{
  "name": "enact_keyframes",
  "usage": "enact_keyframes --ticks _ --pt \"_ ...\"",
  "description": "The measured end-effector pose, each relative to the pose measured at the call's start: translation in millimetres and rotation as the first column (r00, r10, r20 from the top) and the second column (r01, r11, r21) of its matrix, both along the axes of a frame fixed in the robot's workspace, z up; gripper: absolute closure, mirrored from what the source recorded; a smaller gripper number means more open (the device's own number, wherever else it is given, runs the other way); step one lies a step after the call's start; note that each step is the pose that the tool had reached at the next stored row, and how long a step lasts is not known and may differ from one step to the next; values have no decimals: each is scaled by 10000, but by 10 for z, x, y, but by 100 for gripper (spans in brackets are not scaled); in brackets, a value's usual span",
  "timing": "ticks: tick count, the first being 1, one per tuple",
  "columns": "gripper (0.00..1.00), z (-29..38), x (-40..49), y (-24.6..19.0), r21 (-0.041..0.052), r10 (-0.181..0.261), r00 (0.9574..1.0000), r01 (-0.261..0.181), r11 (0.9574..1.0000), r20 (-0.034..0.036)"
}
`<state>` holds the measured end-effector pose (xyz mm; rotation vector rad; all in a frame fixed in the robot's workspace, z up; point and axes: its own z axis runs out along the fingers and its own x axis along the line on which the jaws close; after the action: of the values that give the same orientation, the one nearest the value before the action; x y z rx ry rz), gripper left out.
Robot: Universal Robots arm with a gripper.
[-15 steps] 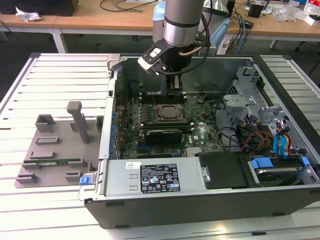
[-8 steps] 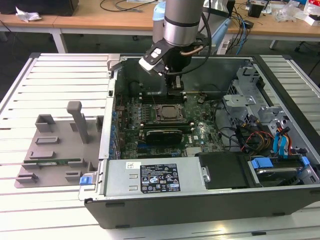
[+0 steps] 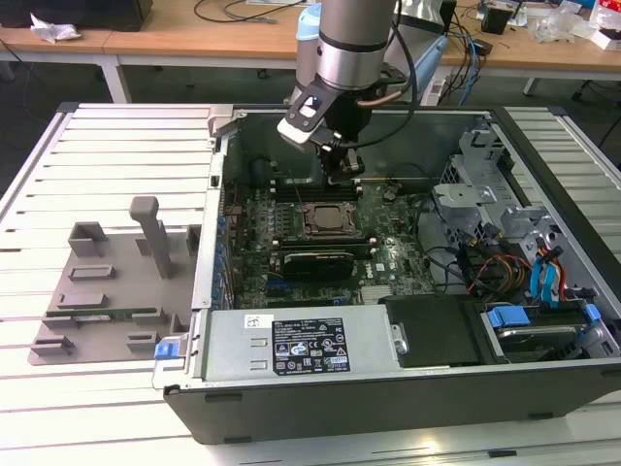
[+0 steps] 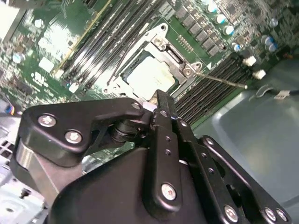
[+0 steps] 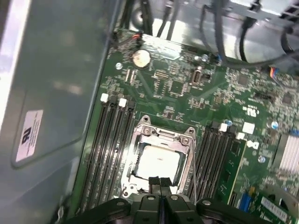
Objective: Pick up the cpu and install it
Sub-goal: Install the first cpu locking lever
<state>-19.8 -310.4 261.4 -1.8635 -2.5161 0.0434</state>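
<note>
Starting at the exterior view's left, what do we see on the slatted table (image 3: 97, 146)?
— We see a grey moulded holder (image 3: 107, 282) lying flat there, just beside the open computer case (image 3: 388, 398), which takes up the middle and right of the frame.
Moving inward, where do we find the cpu (image 3: 328, 218)?
— We find it at the centre of the frame, lying flat inside the black socket frame (image 3: 309, 233) on the green motherboard (image 3: 388, 262). In both wrist views the cpu (image 4: 150, 77) (image 5: 158, 163) shows its pale top level within that frame, with rows of memory slots (image 5: 110, 140) on either side.
And the gripper (image 3: 342, 175)?
— We see it in the upper middle of the frame, hanging just over the socket. In the first wrist view its fingertips (image 5: 154, 184) are pressed together with nothing between them, right at the chip's edge; whether they touch it we cannot tell.
What do we have at the right?
— We have a metal drive cage (image 3: 485, 194) and blue cables (image 3: 543, 277) inside the case
</note>
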Motion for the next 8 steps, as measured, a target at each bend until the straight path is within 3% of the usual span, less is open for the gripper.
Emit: enact_keyframes --ticks 4,7,8 --pt "89 0 0 0 -1 1002 9950 -1002 9950 0" --pt "89 0 0 0 0 1747 9846 -1747 9846 0" --pt "89 0 0 0 0 2151 9766 -2151 9766 0"
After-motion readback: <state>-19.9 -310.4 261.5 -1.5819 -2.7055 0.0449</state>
